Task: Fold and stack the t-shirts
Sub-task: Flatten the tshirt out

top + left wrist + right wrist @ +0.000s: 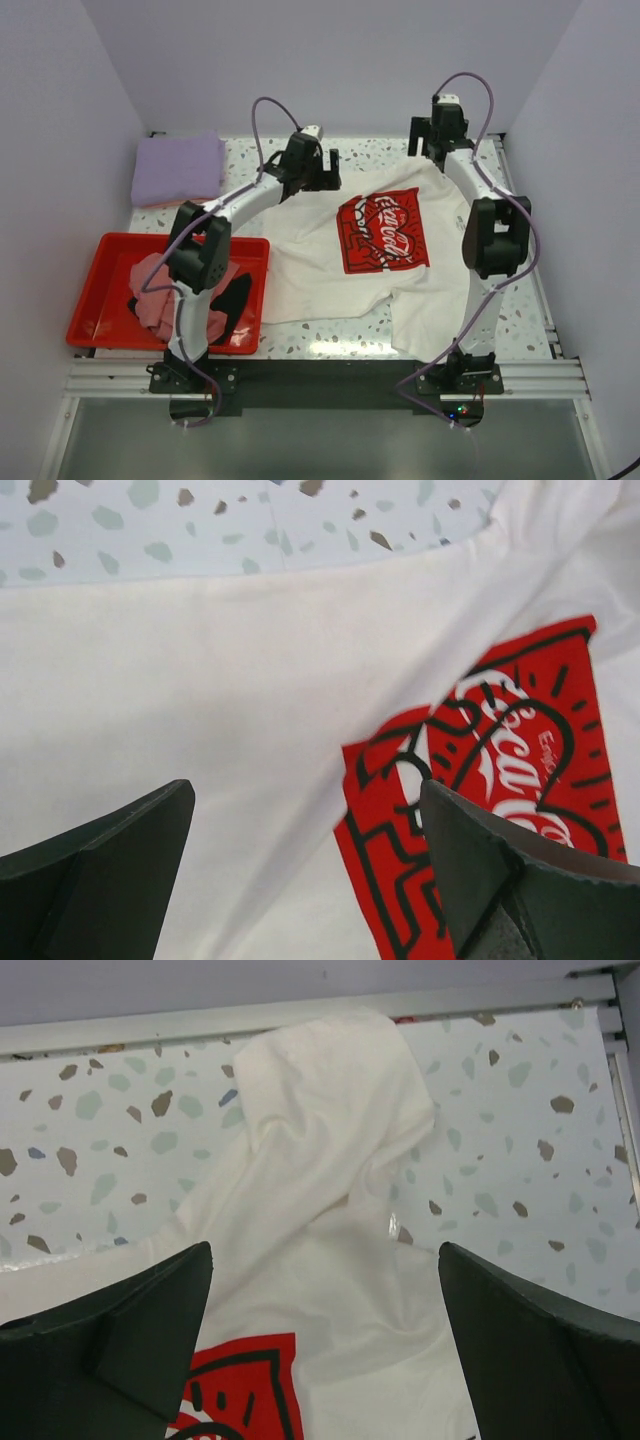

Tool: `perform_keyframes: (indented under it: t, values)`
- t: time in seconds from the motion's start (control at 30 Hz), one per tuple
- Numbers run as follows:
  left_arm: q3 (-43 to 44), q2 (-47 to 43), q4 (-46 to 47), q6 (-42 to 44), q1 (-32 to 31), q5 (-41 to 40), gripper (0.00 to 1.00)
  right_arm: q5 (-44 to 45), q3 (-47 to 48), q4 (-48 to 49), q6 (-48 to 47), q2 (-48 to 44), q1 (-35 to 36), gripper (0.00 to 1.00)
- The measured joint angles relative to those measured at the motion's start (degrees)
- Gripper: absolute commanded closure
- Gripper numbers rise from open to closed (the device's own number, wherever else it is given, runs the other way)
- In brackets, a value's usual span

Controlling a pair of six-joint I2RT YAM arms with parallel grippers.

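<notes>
Speckled worktop (330,342) is carrying everything, and above it I am holding my left end effector (305,820) spread wide and empty over the cream-white t-shirt (320,270), just beside its red print (383,232). My right end effector (325,1260), equally spread and gripping nothing, is hovering where the cloth is bunching by the far edge, probably because this rumpled shirt needs smoothing before folding. Farther out, the lavender t-shirt (178,168) is sitting folded in the far left corner, likely starting the stack, while the pink t-shirt (160,300) and black t-shirt (235,300) are waiting crumpled in the red tray (90,330).
</notes>
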Motion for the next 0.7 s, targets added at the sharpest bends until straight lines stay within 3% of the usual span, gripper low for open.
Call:
perform_keyframes:
  t: [0.33, 0.5, 0.7]
  values:
    - [19.02, 21.22, -4.61, 0.11, 5.90, -1.90, 0.00, -9.94, -9.70, -5.01, 6.12, -2.78, -4.59, 0.01]
    - [24.65, 24.63, -5.49, -0.24, 6.82, -3.58, 0.00, -13.49, -8.37, -5.90, 5.33, -1.73, -5.79, 0.01]
    - [25.51, 25.33, -5.57, -1.90, 7.23, -5.14, 0.00, -14.82, -5.35, -5.97, 4.92, 4.63, -6.91, 0.01]
